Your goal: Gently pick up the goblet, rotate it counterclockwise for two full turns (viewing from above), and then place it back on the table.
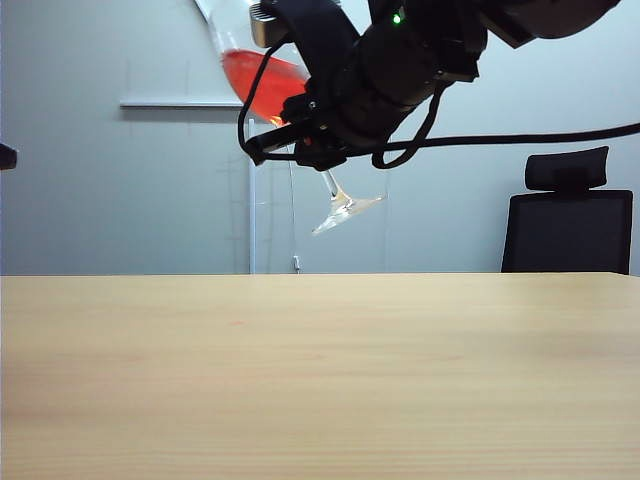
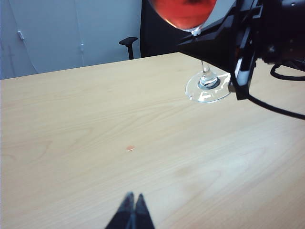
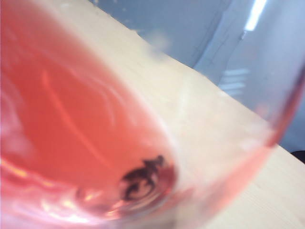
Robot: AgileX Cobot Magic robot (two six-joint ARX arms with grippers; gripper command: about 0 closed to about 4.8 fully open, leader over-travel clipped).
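Exterior view: the table fills the lower half, a wide light beige top with fine wood grain running across, its far edge a straight line under a pale grey wall. A white panel or board hangs on that wall at the left, a thin white strip runs down it left of the middle, and a black office chair sits behind the right end.

High above the tabletop, well clear of it, the right gripper holds the goblet by its thin stem. The glass is tilted, the bowl up toward the left and the round foot lower and to the right, with red liquid pooled in the bowl. Black cables loop from the arm and 1 runs off to the right. The jaws are nearly closed, pinching the stem.

In the left wrist view the goblet shows its foot floating above the wood, the bowl of red liquid cut off at the edge, and the right gripper dark across the stem. A small reddish spot marks the bare tabletop. The left gripper hangs over the near part of the table, well apart from the glass, its 2 fingertips pressed together and holding nothing.

The right wrist view is filled by the goblet, blurred, with pink-red liquid and the table seen through the glass.
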